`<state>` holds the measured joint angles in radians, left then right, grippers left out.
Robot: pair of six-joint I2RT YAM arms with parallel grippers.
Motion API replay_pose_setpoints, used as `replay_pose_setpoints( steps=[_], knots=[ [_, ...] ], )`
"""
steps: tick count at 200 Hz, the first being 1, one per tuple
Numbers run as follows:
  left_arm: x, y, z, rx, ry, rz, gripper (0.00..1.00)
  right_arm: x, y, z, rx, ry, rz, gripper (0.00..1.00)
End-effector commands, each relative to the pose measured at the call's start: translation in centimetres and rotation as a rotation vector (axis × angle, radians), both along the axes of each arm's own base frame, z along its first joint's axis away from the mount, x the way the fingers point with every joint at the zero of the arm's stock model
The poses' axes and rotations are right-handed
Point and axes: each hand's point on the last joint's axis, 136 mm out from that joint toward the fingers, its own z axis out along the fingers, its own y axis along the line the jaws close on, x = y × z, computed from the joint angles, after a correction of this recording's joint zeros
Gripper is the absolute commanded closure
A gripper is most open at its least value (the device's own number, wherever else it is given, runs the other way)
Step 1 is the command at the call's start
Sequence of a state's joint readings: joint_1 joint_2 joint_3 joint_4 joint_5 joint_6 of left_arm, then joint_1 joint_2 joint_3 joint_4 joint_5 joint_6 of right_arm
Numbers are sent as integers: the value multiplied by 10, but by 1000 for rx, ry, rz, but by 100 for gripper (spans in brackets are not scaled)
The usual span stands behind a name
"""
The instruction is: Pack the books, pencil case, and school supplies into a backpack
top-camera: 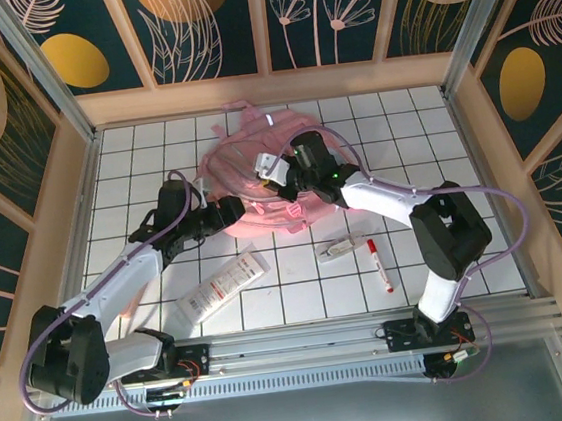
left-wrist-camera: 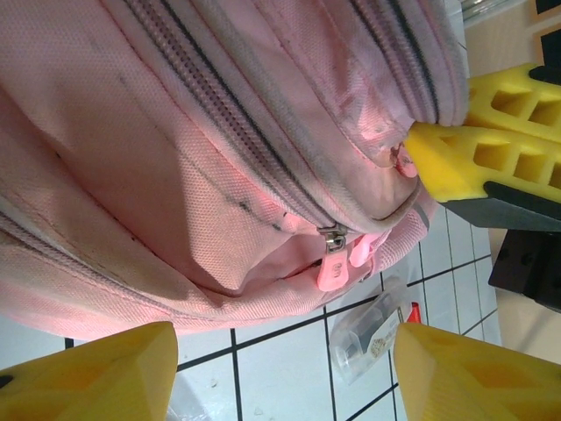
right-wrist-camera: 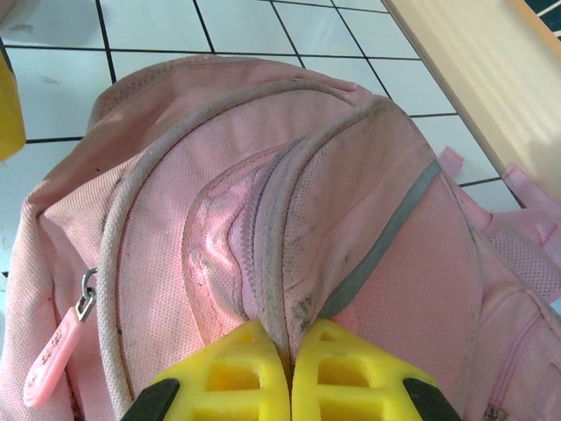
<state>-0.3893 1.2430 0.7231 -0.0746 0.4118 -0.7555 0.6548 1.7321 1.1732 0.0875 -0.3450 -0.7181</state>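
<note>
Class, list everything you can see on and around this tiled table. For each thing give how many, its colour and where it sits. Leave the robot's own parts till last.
backpack: one, pink with pale strips, far middle of the table
flat item: one, white with red print, near left, in front of the backpack
marker: one, white and red, near right, lying flat
small packet: one, clear, just left of the marker
table: one, white tiles with dark lines, under everything
arms: two, white and black, left arm and right arm, based at the near edge
left tool: one, yellow, open, at the backpack's near-left side
right tool: one, yellow, shut on a fold of the backpack
</note>
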Motion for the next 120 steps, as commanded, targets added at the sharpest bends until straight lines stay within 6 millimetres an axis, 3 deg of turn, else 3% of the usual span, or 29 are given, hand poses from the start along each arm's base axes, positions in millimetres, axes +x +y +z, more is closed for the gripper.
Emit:
replay_pose_setpoints(
  steps=[1, 37, 53, 81, 120],
  knots=[
    [4, -13, 14, -42, -18, -14, 38, 9, 7, 54, 142, -79, 1, 100],
    [-8, -47, 12, -13, -5, -48, 43, 14, 9, 54, 176, -26, -18, 100],
    [-7, -45, 4, 9, 21, 12, 47, 14, 11, 56, 188, -15, -16, 100],
    [-1, -35, -8, 48, 60, 106, 42, 13, 12, 58, 201, -5, -12, 100],
    [7, -58, 4, -4, 25, 80, 43, 10, 13, 59, 226, 14, -7, 100]
  ],
)
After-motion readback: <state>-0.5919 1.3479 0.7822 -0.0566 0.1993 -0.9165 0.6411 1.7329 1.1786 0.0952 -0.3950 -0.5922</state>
